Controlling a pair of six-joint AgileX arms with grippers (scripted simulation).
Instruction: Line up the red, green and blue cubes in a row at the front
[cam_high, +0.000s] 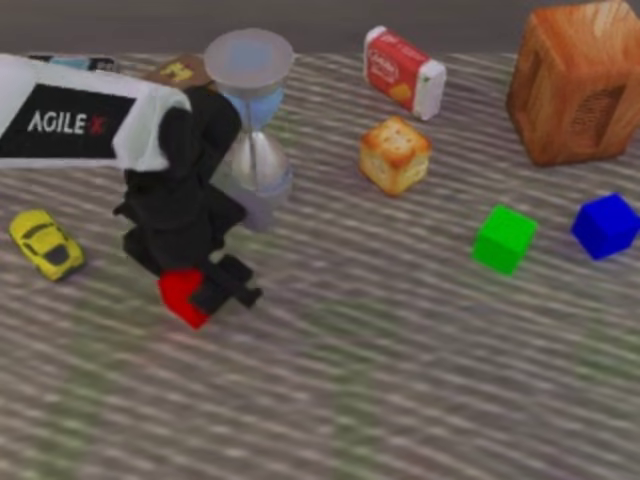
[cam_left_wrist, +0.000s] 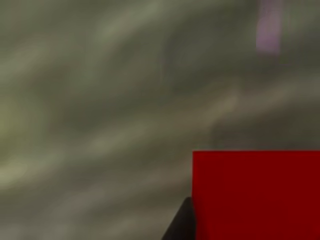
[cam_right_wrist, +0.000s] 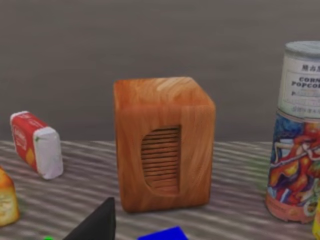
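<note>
My left gripper (cam_high: 203, 293) is shut on the red cube (cam_high: 181, 296) over the front-left part of the table. In the left wrist view the red cube (cam_left_wrist: 255, 195) fills one corner, with one dark finger (cam_left_wrist: 181, 222) pressed against its side. Off to the right, the green cube (cam_high: 504, 239) and the blue cube (cam_high: 605, 225) rest on the table a short gap apart. My right arm is outside the top view. Its wrist view shows one dark finger (cam_right_wrist: 97, 225) beside the blue cube (cam_right_wrist: 162, 234), with nothing held.
An hourglass (cam_high: 255, 130) stands right behind my left arm, and a yellow toy car (cam_high: 45, 243) lies at its left. A toast-textured cube (cam_high: 395, 153), a red-and-white packet (cam_high: 405, 70) and a big wooden block (cam_high: 580, 80) sit at the back. A popcorn can (cam_right_wrist: 297, 135) stands beside the block.
</note>
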